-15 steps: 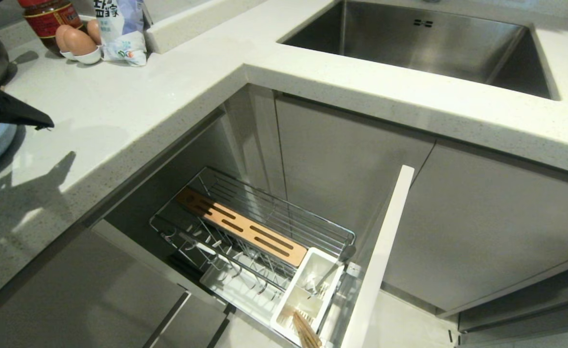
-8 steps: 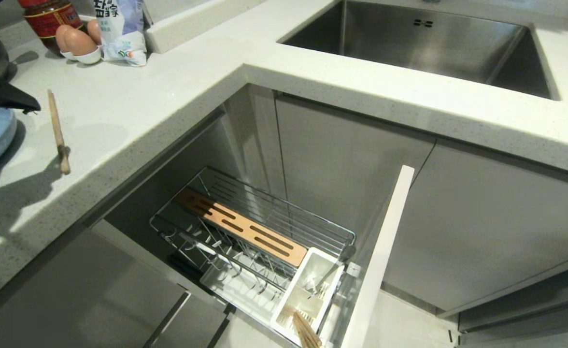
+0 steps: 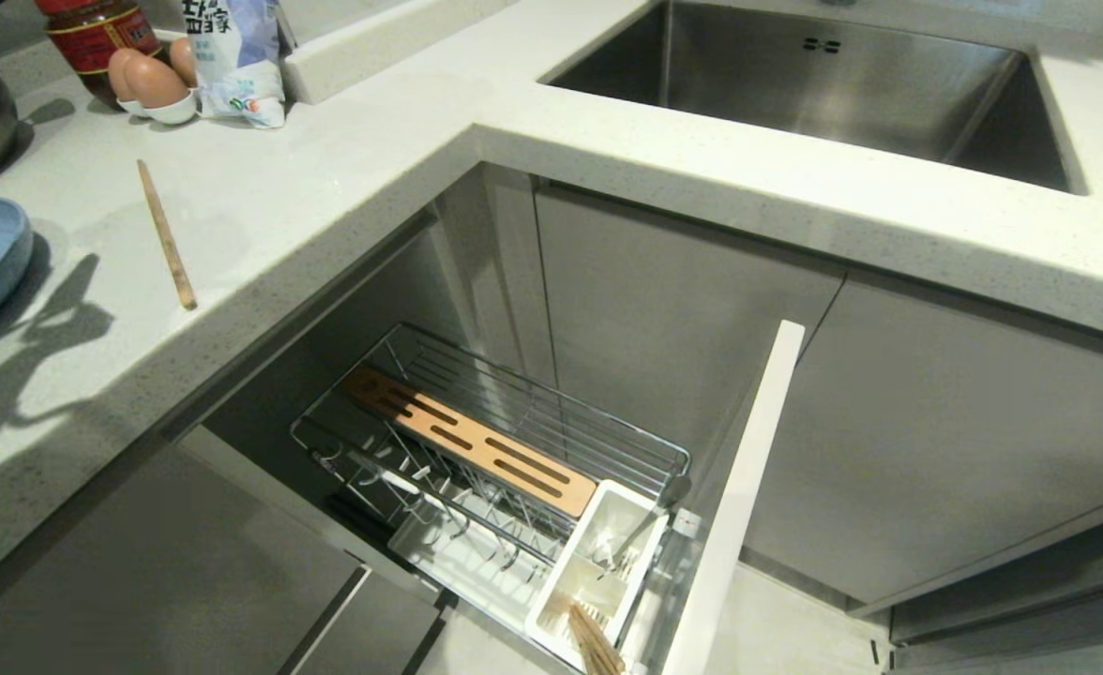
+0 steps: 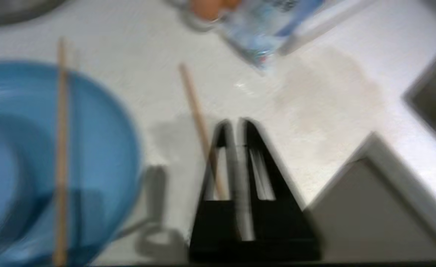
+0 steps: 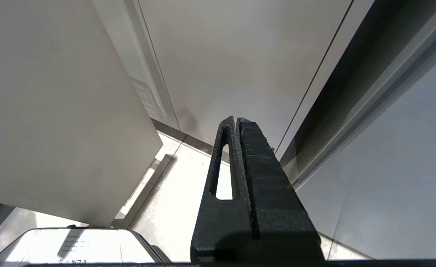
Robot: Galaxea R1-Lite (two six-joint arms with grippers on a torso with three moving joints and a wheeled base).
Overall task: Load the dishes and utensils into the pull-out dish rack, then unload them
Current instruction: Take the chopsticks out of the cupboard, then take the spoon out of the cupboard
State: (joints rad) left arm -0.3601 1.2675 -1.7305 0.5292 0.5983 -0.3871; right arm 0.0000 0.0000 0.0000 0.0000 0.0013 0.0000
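While one chopstick [image 3: 166, 233] lies loose on the worktop [image 3: 308, 187], the left end effector [image 4: 234, 128] hovers beside it, pressed together and empty. Likely rising away after letting it go. The right end effector [image 5: 236, 124] hangs parked, also pressed together.

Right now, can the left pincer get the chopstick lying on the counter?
Probably yes. The chopstick lies alone on bare counter, with nothing over it, and the left pincer hangs just above it. But the pincer is shut, so it would need to open first.

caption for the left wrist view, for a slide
Shut left end effector above the counter beside a loose chopstick.
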